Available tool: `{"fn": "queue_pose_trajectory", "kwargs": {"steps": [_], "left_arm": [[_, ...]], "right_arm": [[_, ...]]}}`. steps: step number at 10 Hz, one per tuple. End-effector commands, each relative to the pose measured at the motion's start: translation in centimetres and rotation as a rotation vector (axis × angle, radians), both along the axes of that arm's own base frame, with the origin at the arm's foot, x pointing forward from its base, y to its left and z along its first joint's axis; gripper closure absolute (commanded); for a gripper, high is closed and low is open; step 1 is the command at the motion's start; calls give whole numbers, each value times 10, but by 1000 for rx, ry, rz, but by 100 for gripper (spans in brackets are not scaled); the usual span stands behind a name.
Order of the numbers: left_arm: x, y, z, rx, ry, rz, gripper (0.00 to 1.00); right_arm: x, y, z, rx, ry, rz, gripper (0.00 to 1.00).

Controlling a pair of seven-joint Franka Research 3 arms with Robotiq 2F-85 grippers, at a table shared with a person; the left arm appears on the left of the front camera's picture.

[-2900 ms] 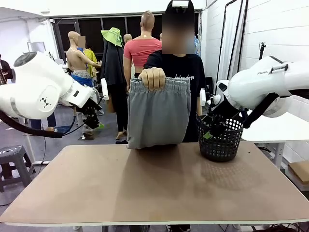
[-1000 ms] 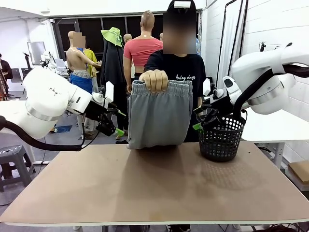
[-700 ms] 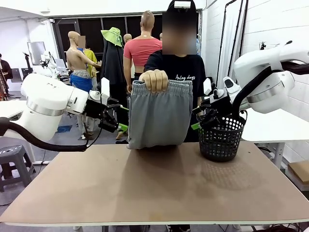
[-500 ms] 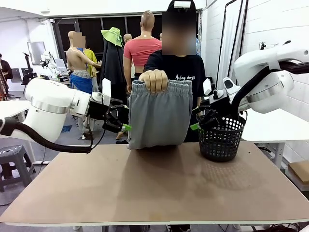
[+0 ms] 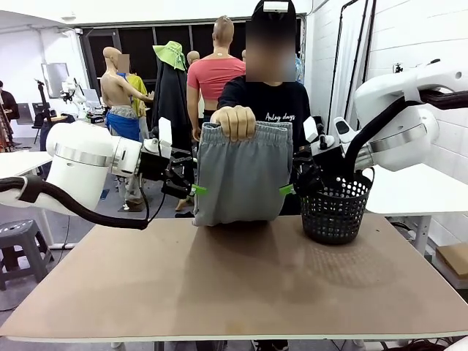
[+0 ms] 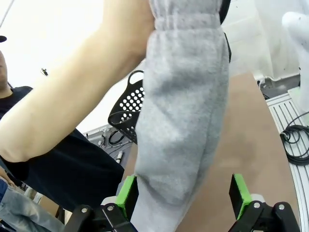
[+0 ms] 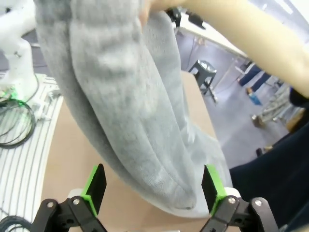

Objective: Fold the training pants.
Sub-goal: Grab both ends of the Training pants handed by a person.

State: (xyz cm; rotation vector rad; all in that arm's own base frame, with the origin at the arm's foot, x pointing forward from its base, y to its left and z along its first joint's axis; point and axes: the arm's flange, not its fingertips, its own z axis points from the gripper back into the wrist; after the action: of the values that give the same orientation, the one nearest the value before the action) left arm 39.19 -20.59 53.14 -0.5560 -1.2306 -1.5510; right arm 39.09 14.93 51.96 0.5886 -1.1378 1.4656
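On the left side of the table [image 5: 110, 292] we see the white left arm [image 5: 80, 164] reaching in level toward the middle. Its left gripper [image 5: 191, 178] stands with jaws spread wide at the left edge of the training pants [image 5: 238, 175]. From the left wrist we see the grey fabric hanging between the two green pads [image 6: 126, 193]. One pad is right against the cloth, though we cannot tell if it touches, and the other stands clear of it. The pants hang folded double in the middle, held up by the gathered waistband in the person's hand [image 5: 234, 121]. Their lower end reaches down to the far edge of the table, and we cannot tell whether it rests there. At the right edge of the pants we find the right gripper [image 5: 294, 180], likewise wide open and gripping nothing. From the right wrist we see the lower end of the pants drooping between that gripper's fingers without being pinched. Behind it the right arm [image 5: 398, 124] bends in from the right. Just beside this gripper, a black mesh basket [image 5: 336, 212] stands upright on the table's far right part.
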Motion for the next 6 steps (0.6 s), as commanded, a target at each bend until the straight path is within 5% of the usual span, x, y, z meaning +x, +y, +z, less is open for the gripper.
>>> {"fn": "queue_pose_trajectory", "kwargs": {"steps": [1,6], "left_arm": [[0,-3,0,-77,-29,-21,0],[-8,-13,18,-204,58,-3,0]], "right_arm": [[-3,0,-3,53,-45,24,0],[0,-2,-1,198,2,126,0]]}}
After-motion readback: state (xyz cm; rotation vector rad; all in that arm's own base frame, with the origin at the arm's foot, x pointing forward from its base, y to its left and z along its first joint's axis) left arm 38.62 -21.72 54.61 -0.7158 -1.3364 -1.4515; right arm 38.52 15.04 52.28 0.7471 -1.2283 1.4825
